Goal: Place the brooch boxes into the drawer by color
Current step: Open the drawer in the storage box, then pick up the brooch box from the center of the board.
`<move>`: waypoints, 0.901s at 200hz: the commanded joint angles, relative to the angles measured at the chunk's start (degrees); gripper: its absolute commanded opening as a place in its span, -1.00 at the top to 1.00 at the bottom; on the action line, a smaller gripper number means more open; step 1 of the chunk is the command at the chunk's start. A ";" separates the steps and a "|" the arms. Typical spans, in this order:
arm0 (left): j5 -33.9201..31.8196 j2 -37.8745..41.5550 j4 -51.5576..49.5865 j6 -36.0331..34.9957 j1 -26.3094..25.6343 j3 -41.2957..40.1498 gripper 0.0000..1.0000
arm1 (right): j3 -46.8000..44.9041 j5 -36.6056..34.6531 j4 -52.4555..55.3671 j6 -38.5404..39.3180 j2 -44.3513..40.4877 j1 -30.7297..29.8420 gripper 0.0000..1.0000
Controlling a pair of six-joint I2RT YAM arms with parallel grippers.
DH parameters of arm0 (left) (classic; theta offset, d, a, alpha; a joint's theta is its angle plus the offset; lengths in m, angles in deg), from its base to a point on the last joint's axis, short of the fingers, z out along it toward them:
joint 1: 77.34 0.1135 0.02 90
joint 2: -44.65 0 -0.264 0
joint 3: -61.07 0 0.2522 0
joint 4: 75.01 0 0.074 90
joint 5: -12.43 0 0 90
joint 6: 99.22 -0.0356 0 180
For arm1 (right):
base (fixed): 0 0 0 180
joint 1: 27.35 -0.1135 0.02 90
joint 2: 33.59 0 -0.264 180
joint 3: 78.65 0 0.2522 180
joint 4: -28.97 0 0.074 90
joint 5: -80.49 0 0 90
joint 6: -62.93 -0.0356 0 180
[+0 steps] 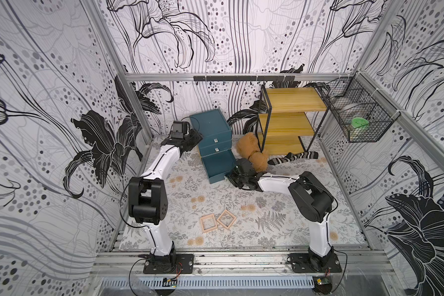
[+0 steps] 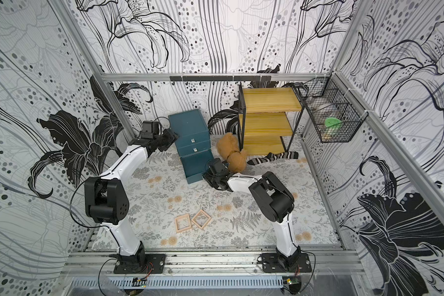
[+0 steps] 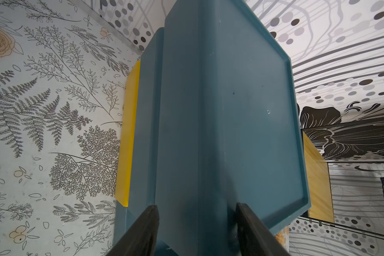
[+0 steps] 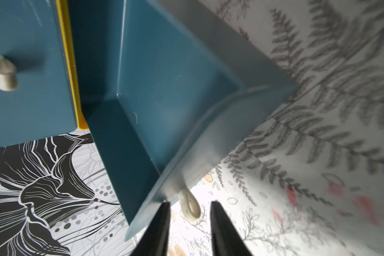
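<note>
The right claw [image 4: 190, 202] stands narrowly parted, with the pale knob [image 4: 192, 210] of the pulled-out bottom tray [image 1: 217, 164] between its tips and a gap on each side — nothing is held. The left claw [image 3: 196, 208] is parted astride an edge of the teal drawer [image 1: 210, 125]; I cannot tell whether its tips press. Two pale brooch boxes [image 1: 208, 223] lie flat, the second box [image 1: 226, 218] just beside the first — well behind both claws, toward the arm bases.
</note>
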 commanded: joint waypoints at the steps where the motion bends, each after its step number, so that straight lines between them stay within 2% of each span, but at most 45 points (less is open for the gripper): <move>1: -2.21 3.73 -2.19 0.00 -0.03 1.02 -0.24 | -0.06 -2.22 3.18 3.69 -4.16 -0.73 0.17; 43: -7.32 10.63 -6.08 -1.03 -2.12 -1.77 -0.26 | -0.22 -3.25 8.23 12.55 -9.32 -1.43 0.10; 88: -9.98 22.50 -9.60 -1.05 -7.56 -13.09 -0.23 | -5.56 -0.65 10.86 24.53 -16.84 -1.79 0.13; 136: -8.77 32.92 -16.12 -2.32 -12.17 -22.28 -0.15 | -8.71 6.26 17.43 39.47 -22.07 -3.31 0.16; 180: -8.36 41.12 -23.77 -3.99 -13.67 -28.50 -0.12 | -9.74 7.34 25.69 49.79 -24.60 -5.75 0.17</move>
